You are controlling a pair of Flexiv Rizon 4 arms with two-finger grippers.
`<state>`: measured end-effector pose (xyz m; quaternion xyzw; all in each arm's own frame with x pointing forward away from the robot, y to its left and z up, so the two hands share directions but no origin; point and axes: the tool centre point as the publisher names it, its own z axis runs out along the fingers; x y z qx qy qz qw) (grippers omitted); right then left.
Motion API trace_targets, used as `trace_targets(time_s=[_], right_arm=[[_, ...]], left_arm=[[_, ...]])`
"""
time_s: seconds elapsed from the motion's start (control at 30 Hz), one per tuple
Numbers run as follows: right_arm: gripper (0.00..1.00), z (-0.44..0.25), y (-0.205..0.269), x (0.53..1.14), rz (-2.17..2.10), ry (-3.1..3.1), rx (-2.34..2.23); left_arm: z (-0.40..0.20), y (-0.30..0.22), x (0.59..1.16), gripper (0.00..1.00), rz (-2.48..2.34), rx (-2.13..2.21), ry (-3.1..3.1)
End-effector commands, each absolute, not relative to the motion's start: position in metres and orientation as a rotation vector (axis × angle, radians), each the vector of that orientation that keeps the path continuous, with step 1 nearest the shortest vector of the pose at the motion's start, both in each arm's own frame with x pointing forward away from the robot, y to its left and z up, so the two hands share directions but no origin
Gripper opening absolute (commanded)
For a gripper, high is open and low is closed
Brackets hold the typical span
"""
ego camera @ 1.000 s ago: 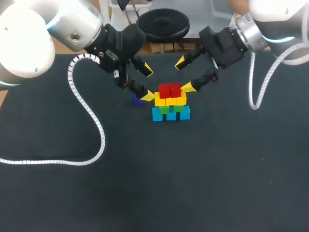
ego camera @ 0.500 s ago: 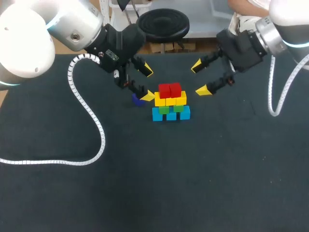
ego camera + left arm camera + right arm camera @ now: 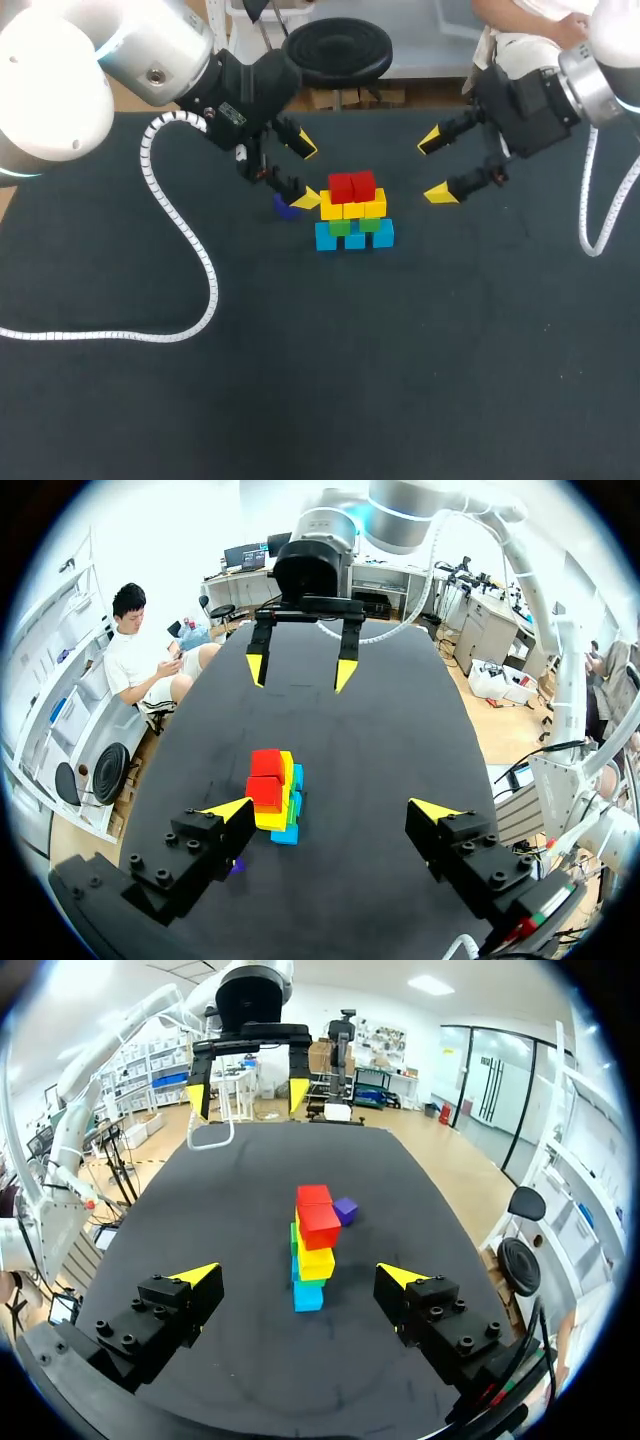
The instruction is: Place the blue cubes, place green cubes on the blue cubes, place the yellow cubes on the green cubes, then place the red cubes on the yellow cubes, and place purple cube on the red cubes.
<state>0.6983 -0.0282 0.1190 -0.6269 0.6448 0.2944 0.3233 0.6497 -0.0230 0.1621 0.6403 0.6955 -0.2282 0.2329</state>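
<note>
Right gripper (image 3: 436, 167) backed off the stack (image 3: 353, 212), fingers spread, leaving the left gripper (image 3: 305, 174), also spread, nearest the purple cube (image 3: 286, 207).

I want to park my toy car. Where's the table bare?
In front of the cube stack, right of the white cable, the table is bare. Crowded at the back: purple cube and left gripper beside the stack, right gripper on its other side.
</note>
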Motion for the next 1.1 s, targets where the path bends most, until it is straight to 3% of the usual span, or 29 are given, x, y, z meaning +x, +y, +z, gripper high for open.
trace_targets(time_s=[0.03, 0.73, 1.1], right_arm=[[1.0, 0.12, -0.03, 0.695, 0.768, 1.69, -1.639], [1.0, 0.12, -0.03, 0.695, 0.768, 1.69, -1.639], [1.0, 0.12, -0.03, 0.695, 0.768, 1.69, -1.639]], left_arm=[[0.162, -0.022, 0.651, 1.0, -0.629, 1.761, 1.909], [0.17, -0.025, 0.664, 1.0, -0.589, 1.797, 1.947], [0.155, 0.015, 0.654, 1.0, -0.507, 1.733, 2.274]])
